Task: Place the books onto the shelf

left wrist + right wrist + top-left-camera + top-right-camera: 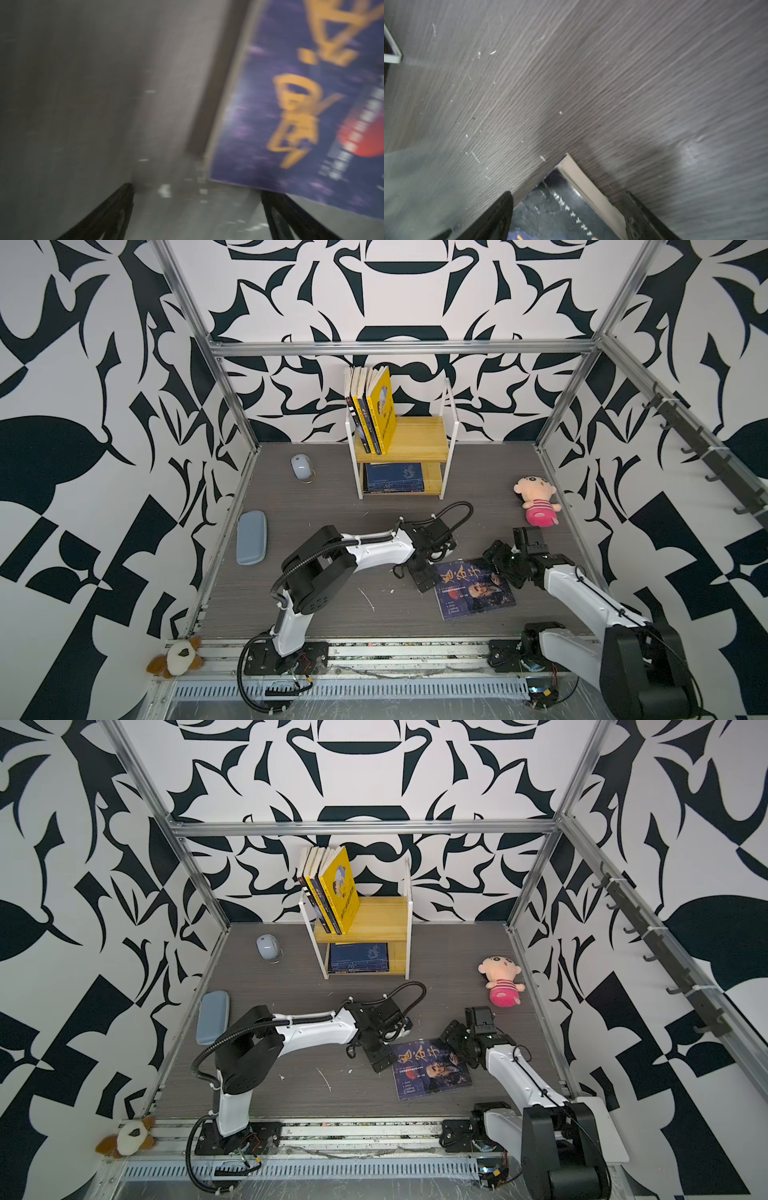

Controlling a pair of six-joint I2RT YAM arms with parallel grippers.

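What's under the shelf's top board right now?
Navy books lie flat in a stack on the lower board of the shelf, with bare wood showing beside them. The top board covers the back part of the stack, so the count is unclear.

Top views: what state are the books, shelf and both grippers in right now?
portrait book, flat on table, cover up
upright books, standing on shelf's top board, leaning
navy books, stacked flat on lower board
left gripper, open beside portrait book
right gripper, open over its corner
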